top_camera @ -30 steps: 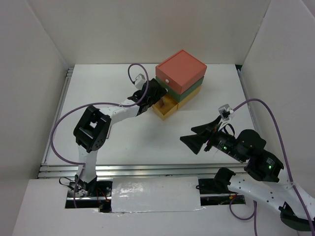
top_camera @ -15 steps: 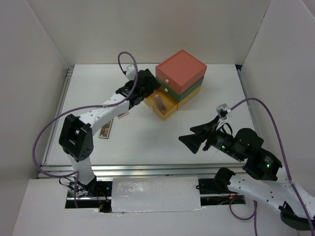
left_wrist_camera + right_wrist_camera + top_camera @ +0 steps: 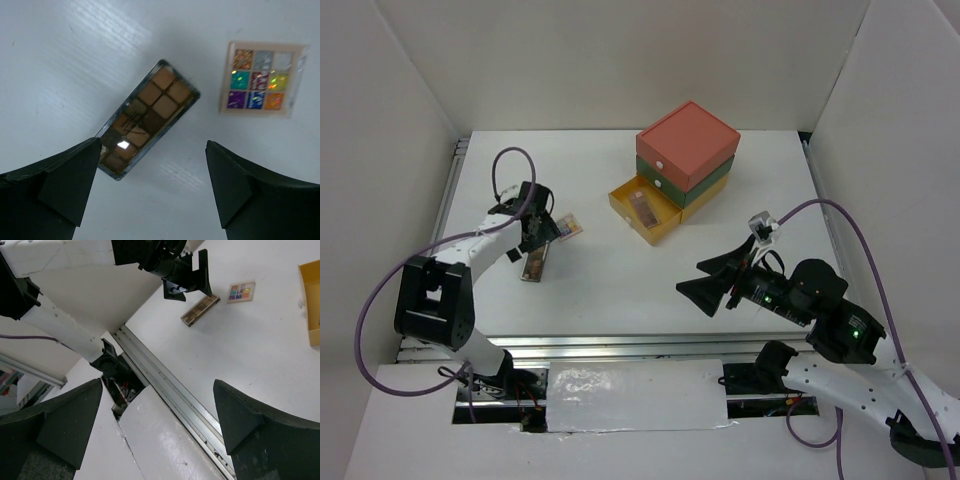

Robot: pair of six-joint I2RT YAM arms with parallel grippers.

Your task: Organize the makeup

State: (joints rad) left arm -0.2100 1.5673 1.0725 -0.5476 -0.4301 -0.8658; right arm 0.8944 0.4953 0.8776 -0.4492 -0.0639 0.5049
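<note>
Below the wide left gripper (image 3: 152, 150), brown palette (image 3: 147, 120) flat, long axis angled far-right; right gripper (image 3: 158, 385) wide.

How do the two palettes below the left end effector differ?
The brown palette is a long narrow rectangle; the multicolour palette is a square. The brown palette holds tan and brown pans in a dark frame; the multicolour palette holds glittery mixed colours in a pale frame. Both lie flat, pans up, apart on the table.
</note>
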